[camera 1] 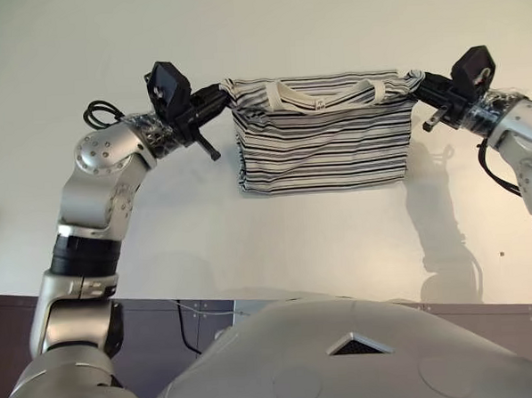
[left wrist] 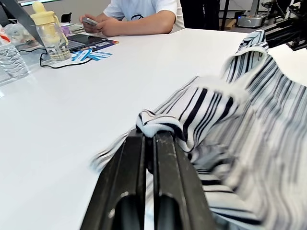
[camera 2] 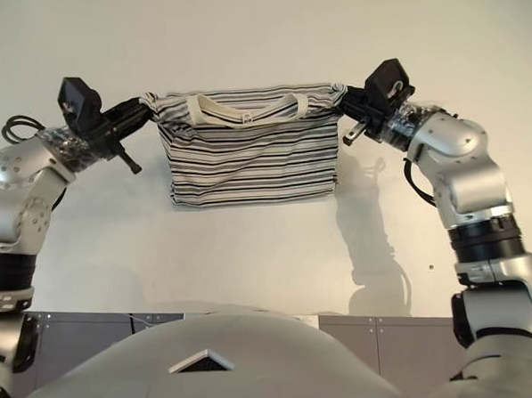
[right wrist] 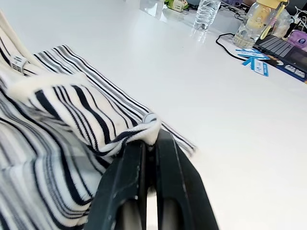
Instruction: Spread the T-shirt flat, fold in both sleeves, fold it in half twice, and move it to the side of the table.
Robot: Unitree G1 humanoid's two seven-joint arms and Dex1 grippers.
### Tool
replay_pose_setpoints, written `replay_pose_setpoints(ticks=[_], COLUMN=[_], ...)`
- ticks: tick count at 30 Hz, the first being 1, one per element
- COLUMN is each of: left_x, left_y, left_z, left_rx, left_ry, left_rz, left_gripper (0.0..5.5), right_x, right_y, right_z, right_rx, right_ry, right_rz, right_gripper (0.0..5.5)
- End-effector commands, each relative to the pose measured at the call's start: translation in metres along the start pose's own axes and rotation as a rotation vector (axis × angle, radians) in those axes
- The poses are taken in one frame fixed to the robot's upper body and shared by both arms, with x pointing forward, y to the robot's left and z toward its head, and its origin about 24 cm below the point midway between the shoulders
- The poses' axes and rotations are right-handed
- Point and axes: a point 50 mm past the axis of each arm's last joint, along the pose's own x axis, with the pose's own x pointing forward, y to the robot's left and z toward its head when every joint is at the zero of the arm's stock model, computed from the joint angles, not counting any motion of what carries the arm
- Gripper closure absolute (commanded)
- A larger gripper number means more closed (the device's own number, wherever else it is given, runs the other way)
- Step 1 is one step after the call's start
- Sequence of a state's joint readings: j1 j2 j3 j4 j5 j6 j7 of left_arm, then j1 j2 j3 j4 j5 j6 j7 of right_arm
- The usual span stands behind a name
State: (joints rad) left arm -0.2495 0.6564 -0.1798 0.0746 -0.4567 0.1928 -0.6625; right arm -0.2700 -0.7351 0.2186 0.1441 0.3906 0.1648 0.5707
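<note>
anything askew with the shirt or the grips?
Nothing stands out. The T-shirt is pinched at both shoulder corners by the left gripper and right gripper and stretches evenly between them, with no twist.

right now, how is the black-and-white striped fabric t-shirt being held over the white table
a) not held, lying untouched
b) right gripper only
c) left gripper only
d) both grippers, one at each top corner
d: the left gripper and the right gripper are each shut on a top corner of the black-and-white striped fabric t-shirt, which stretches between them over the white table.
</note>
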Motion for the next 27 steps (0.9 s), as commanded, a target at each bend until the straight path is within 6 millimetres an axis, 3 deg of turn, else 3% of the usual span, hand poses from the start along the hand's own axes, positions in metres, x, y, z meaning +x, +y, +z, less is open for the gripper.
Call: replay_pose_setpoints(ticks=[1, 10, 16, 19, 21, 24, 27], left_x=[0.018, 0.046, 0.049, 0.053, 0.056, 0.046, 0.024], left_y=[0.017, 0.021, 0.035, 0.039, 0.042, 0.051, 0.057], left_z=[-0.011, -0.045, -0.056, -0.056, -0.060, -0.070, -0.083], left_rx=[0.042, 0.093, 0.074, 0.027, 0.008, -0.010, -0.065], left_ry=[0.055, 0.136, 0.170, 0.163, 0.212, 0.288, 0.293], left_rz=[0.023, 0.053, 0.213, 0.279, 0.322, 0.437, 0.550], left_gripper=[5.40, 5.40, 4.33, 4.12, 4.12, 4.12, 4.12], right_x=[0.017, 0.045, 0.052, 0.068, 0.081, 0.088, 0.086], right_y=[-0.001, 0.004, -0.002, -0.001, -0.003, -0.003, -0.005], right_z=[-0.001, -0.001, -0.009, -0.007, -0.005, 0.007, -0.013], right_rx=[-0.031, -0.113, -0.193, -0.185, -0.180, -0.212, -0.462], right_ry=[0.011, 0.031, 0.102, 0.109, 0.125, 0.049, 0.181], right_rz=[-0.049, -0.112, -0.177, -0.197, -0.245, -0.242, -0.163], right_gripper=[5.38, 5.38, 4.15, 3.58, 3.58, 3.58, 3.58])
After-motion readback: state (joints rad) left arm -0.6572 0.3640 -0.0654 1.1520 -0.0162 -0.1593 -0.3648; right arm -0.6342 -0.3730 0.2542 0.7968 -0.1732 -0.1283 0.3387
